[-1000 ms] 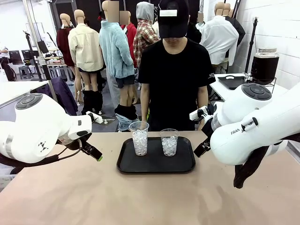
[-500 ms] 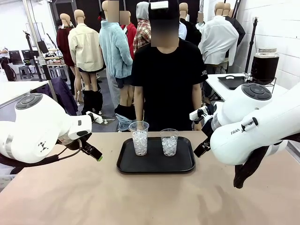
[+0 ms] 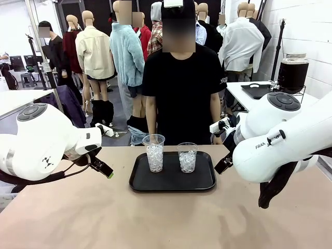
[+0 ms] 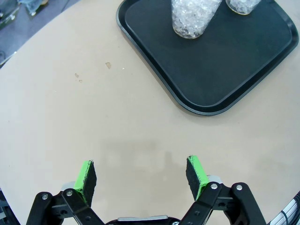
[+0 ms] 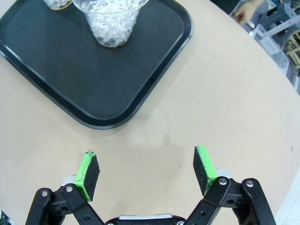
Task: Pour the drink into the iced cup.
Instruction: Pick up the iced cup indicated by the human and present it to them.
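person [image 3: 176,88] straightened behind tray [image 3: 173,185]; arms unmoved, left end effector [image 4: 140,174], right end effector [image 5: 146,168] spread over table [image 4: 56,117].

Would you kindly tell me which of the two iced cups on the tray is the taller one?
The cup toward the robot's left on the black tray: its rim stands clearly higher than that of the shorter cup beside it.

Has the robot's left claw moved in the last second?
No. The left claw still hangs just left of the black tray, with the same gap.
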